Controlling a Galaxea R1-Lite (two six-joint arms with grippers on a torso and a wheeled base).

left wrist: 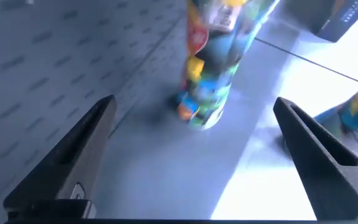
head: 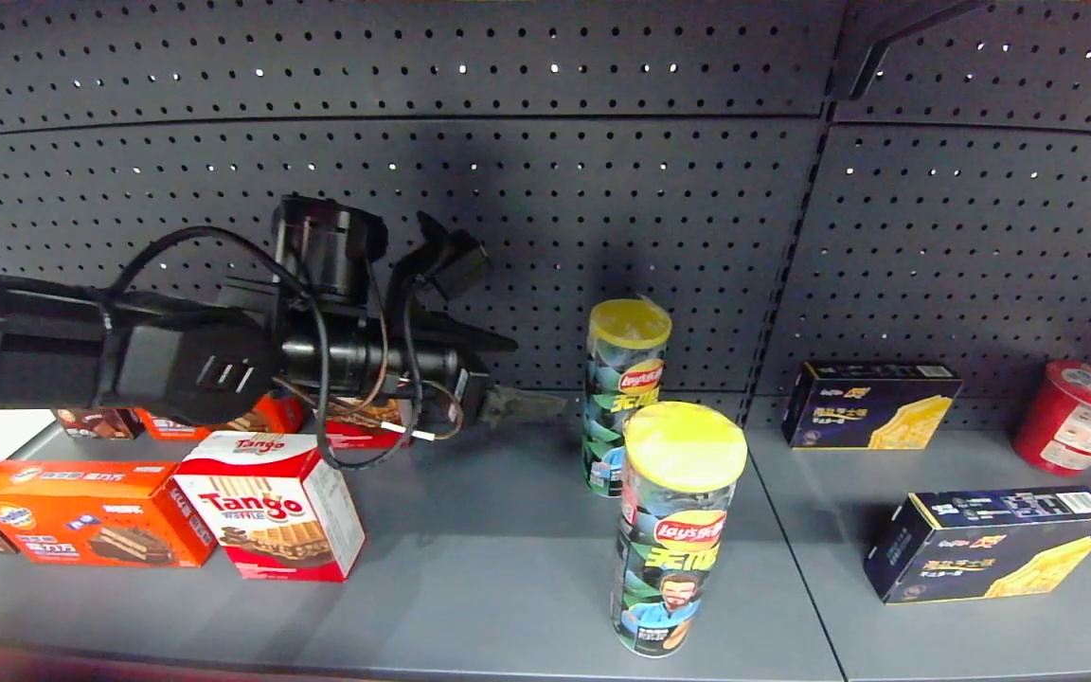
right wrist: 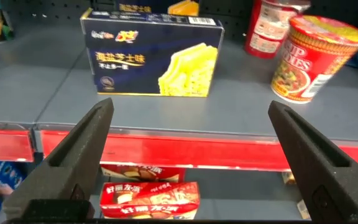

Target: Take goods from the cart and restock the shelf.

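Restocking, placement stage. The left gripper (head: 531, 404) reaches out over the grey metal shelf (head: 470, 587), its jaws spread wide and holding nothing. Its fingertips stop just short of the rear tall cylindrical chip can with a yellow plastic lid (head: 623, 374).

That can stands upright and apart from the fingers, close to the dark perforated back panel (head: 508, 170). A second, matching yellow-lidded chip can (head: 678, 530) stands upright in front of it, near the shelf's front edge. Both bear a printed green-blue wrapper showing a cartoon figure, and both look rigid, smooth and top-heavy, so they would be easy to tip.

Judged from this layout, the cans are set down. The next move calls for drawing the arm straight back without brushing either can, then returning to the cart.

The right gripper (right wrist: 191, 107), likewise wide open and empty, faces the shelf front before a dark-blue rectangular cardboard box (right wrist: 157, 56) and a red paper noodle cup (right wrist: 312, 59).
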